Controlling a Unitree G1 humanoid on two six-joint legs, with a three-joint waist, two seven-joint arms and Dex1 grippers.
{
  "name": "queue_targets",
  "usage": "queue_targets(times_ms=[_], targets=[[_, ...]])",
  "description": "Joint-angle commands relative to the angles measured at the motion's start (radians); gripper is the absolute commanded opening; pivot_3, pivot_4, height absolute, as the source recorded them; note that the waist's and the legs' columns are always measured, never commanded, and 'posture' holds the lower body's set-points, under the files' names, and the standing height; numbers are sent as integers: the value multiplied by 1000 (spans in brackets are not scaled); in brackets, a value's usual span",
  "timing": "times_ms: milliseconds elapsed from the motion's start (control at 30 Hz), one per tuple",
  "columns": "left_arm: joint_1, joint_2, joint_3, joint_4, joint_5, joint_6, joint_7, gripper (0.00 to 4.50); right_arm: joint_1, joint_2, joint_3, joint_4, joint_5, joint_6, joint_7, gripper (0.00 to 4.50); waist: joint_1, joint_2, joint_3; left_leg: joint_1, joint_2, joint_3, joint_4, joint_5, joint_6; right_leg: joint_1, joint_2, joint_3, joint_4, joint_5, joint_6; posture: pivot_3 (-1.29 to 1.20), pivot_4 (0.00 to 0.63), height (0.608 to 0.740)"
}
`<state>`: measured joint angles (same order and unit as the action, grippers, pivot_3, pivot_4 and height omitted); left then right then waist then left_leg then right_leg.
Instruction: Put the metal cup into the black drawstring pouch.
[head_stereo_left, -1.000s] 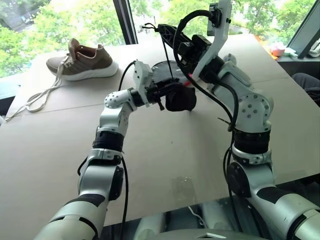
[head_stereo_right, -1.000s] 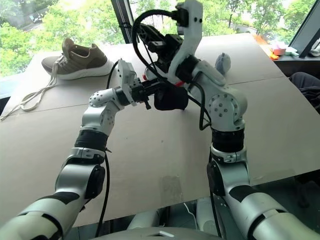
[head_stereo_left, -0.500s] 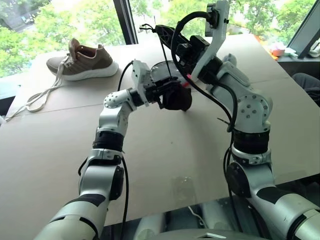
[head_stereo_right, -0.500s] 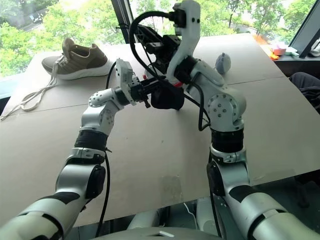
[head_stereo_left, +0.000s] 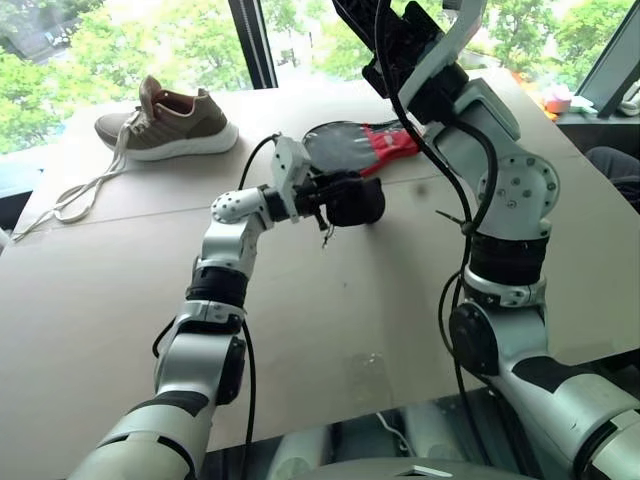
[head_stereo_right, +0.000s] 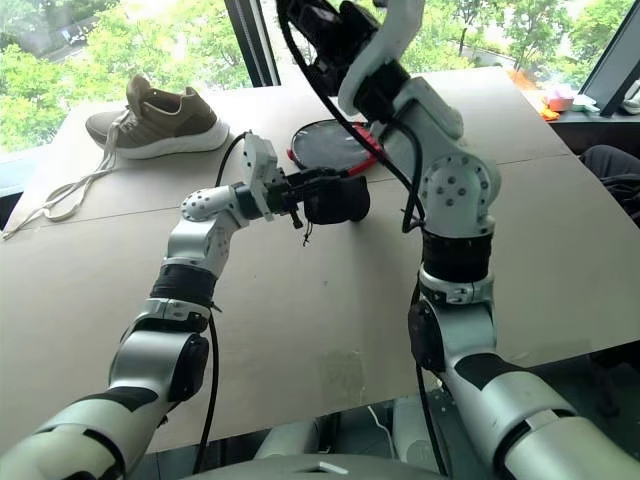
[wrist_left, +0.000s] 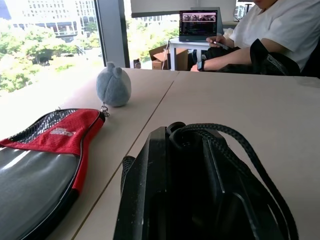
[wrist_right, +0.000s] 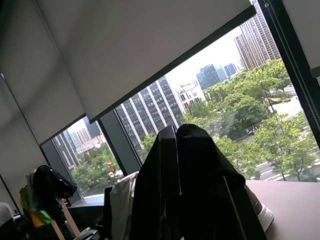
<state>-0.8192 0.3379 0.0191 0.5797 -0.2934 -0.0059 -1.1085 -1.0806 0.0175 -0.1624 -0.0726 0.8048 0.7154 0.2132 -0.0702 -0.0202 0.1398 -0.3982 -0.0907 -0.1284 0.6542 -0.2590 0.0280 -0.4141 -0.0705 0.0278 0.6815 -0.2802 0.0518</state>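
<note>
The black drawstring pouch (head_stereo_left: 358, 200) hangs bunched just above the table, with my left gripper (head_stereo_left: 332, 195) shut on its mouth; a short end of cord dangles below it. In the left wrist view the pouch's cord (wrist_left: 235, 137) loops over the black fingers (wrist_left: 150, 190). The metal cup is not in view. My right arm is raised high over the far side of the table. Its gripper (wrist_right: 176, 129) is shut with nothing between its fingers and points up toward the window.
A black, grey and red racket case (head_stereo_left: 355, 140) lies just behind the pouch, with a grey plush toy (wrist_left: 113, 86) beyond it. A tan sneaker (head_stereo_left: 165, 120) with loose laces sits far left. A person (wrist_left: 275, 30) sits at a far desk. The table (head_stereo_left: 330, 300) stretches out in front of me.
My right arm has lifted up and away from the pouch, uncovering the racket case. The left gripper still holds the pouch in about the same place.
</note>
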Motion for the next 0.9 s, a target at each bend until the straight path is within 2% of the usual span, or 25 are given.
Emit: queue_targets(times_ms=[33,100,200,267,367,433,500,633,767,900], targets=[[-8,-3,7,-19,-10,-8,0,184,57,-94,97,-36,-101,-2,62,0,1,0,0,0,0,0,0,0,0,0,0,0,0,0,0,0,150,740],[-6,-4,10,-28,-15,-2,3,184,114,-172,148,-72,-136,23,112,0,1,0,0,0,0,0,0,0,0,0,0,0,0,0,0,0,150,740],[-7,-9,24,-36,-31,13,11,184,220,-287,183,-154,-122,95,181,783,3,0,0,-2,-1,-1,1,0,0,0,-1,0,-1,0,0,0,150,740],[-8,-14,30,-42,-39,22,17,184,266,-326,179,-186,-110,131,189,783,3,0,0,-2,-1,-2,1,0,0,0,-1,0,-1,0,0,0,150,740],[-20,-23,30,-35,-42,24,29,184,399,-398,88,-259,44,254,246,783,5,0,0,-2,0,-2,1,0,0,0,-1,0,-1,0,0,0,150,740],[-27,-28,30,-31,-44,24,30,184,484,-467,80,-321,110,319,306,783,9,0,0,-2,0,-3,1,0,0,1,-1,-1,-2,0,0,0,150,740],[-32,-34,31,-30,-48,29,30,184,546,-505,98,-374,161,350,354,1330,12,0,0,-3,-1,-2,1,0,0,1,-1,-1,-2,0,0,0,150,740],[-42,-46,29,-20,-47,33,25,184,589,-390,193,-346,102,374,209,3110,6,-1,0,-1,0,-2,1,0,0,1,0,1,0,0,0,0,150,740],[-51,-54,32,-15,-45,39,23,184,549,-233,259,-201,-7,283,149,3110,7,-1,0,0,0,-2,3,0,0,1,0,1,3,0,0,0,150,740],[-48,-53,33,-28,-46,46,25,184,527,-184,302,-92,-114,203,156,3110,16,-1,0,-1,-2,-2,5,0,0,1,-1,0,1,0,0,0,150,740]])
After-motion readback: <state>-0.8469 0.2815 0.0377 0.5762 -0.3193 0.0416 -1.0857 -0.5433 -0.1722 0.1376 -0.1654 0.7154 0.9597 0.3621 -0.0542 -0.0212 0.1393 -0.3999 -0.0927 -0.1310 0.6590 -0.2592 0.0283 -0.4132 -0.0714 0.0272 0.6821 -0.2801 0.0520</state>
